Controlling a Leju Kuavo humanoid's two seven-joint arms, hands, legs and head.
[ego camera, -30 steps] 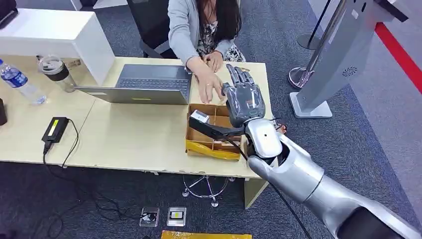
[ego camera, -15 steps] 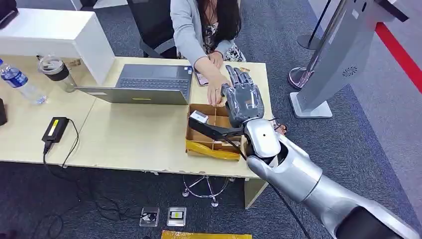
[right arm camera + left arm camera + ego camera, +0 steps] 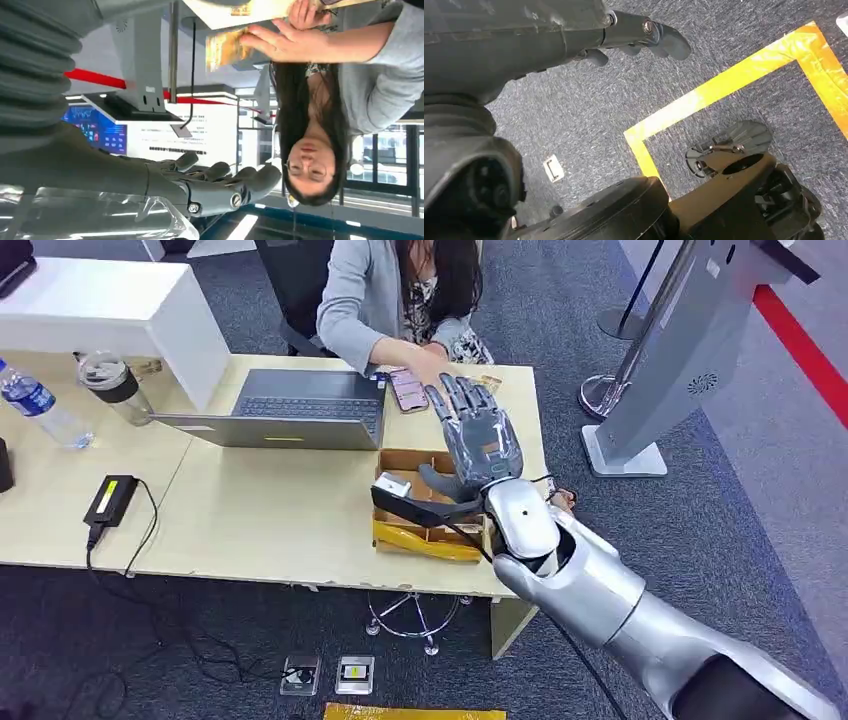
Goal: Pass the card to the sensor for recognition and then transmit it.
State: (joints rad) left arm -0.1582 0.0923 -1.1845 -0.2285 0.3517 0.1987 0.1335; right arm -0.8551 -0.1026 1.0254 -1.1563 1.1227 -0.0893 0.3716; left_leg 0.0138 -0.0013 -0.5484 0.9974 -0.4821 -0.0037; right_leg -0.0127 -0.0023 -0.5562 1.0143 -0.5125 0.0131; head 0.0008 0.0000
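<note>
Card: you can't pick it out in any of these pictures, so I cannot tell where it is. Your right hand hovers over the far end of the cardboard box at the table edge, back of the hand up, fingers stretched long and spread. From the head view the palm side is hidden. The right wrist view shows that hand flat and wide open with nothing held in the fingers.

The inside of the box is largely covered by the hand and the dark wrist bracket, so its contents are hard to read.

Across the table a person sits cut off by the top edge, one hand resting by a phone beside the laptop. In the right wrist view that person's hand touches a yellowish packet, its print too blurred to read.

Your left hand hangs over the carpet near a yellow tape line. A few dark fingertips poke out past the cover, and the hand is fully open.
</note>
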